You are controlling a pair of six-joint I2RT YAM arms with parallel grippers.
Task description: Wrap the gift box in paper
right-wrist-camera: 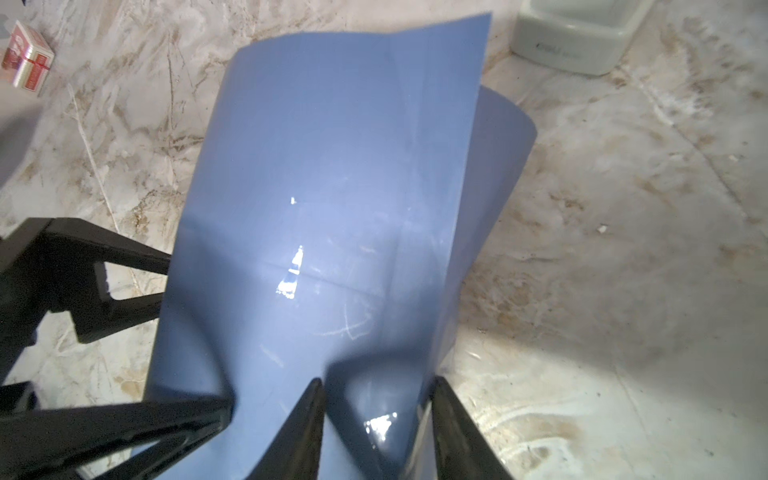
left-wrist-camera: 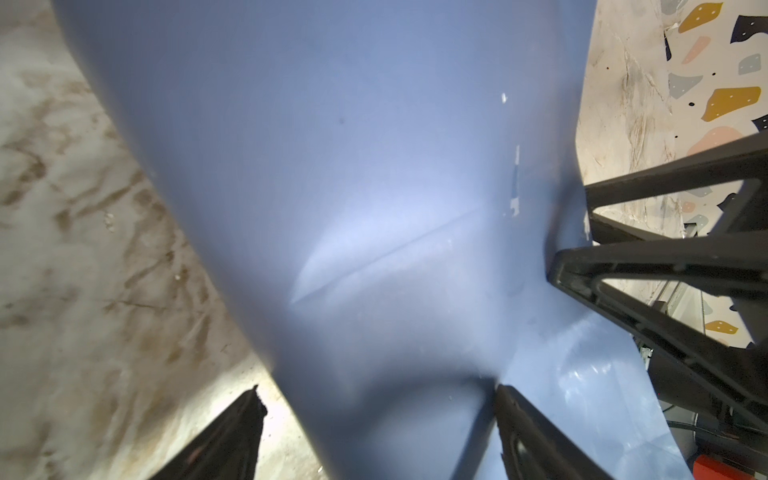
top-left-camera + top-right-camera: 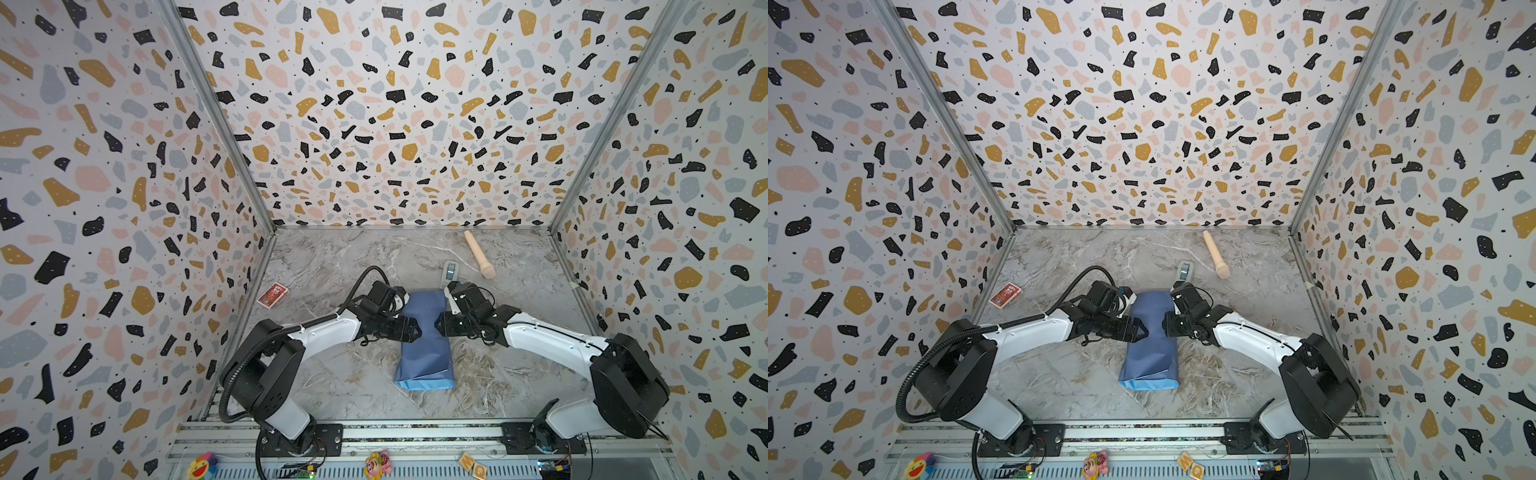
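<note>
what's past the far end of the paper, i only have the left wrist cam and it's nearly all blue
Observer: A grey tape dispenser sits on the table just beyond the far end of the paper.
Operator: is the box showing anywhere
Observer: No view shows the gift box. In both top views the paper lies folded over as one long bundle, hiding whatever is under it.
Operator: what's the right gripper doing
Observer: In the right wrist view the right gripper has a raised fold of paper between its jaws. I can't tell whether it is pinching it.
</note>
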